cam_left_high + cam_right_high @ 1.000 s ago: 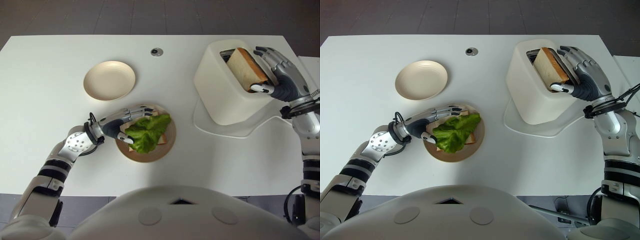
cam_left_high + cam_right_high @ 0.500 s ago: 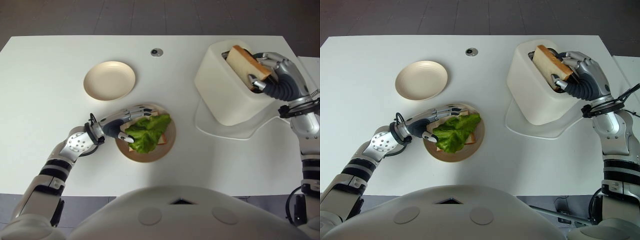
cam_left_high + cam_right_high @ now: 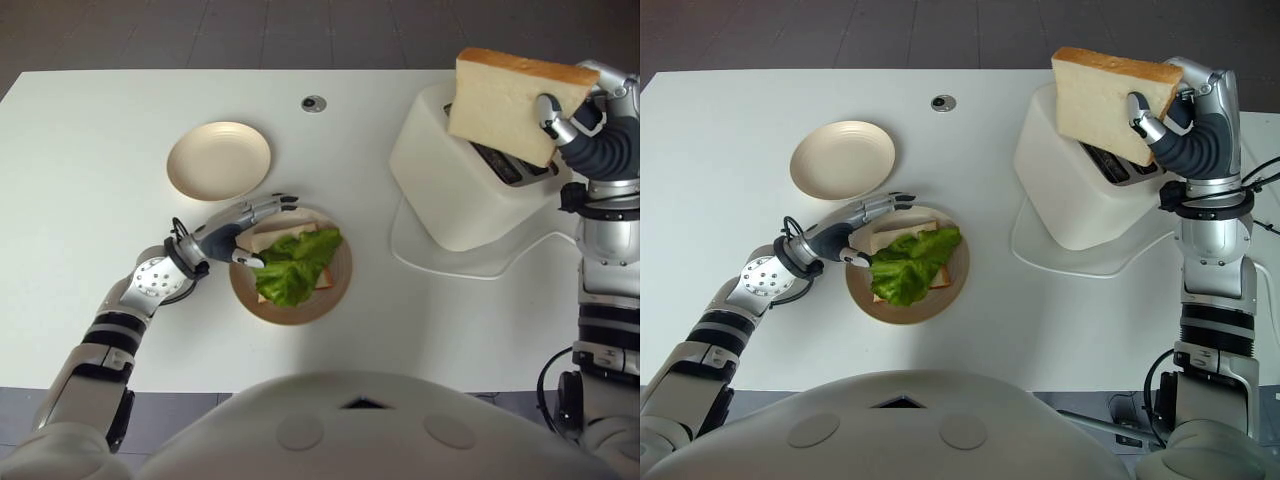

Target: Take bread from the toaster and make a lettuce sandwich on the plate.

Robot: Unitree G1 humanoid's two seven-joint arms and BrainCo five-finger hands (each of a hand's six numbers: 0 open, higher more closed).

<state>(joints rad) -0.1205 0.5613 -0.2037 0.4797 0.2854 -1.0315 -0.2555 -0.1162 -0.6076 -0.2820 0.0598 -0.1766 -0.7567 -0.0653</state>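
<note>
left eye view: right hand (image 3: 592,128) gripping bread (image 3: 505,103)

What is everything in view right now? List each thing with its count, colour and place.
Table: one, white, under everything.
Toaster: one, off-white, right rear.
Power cord: one, white, beside the toaster.
Raised bread slice: one, pale with brown crust, above the toaster.
Brown plate: one, tan, front centre.
Lower bread slice: one, pale, on the brown plate.
Lettuce leaf: one, green, atop that slice.
Cream plate: one, cream, left rear.
Round fitting: one, metallic, rear centre of the table.
Left robot hand: one, grey, open, at the brown plate's left rim.
Right robot hand: one, grey, gripping the raised bread slice.
</note>
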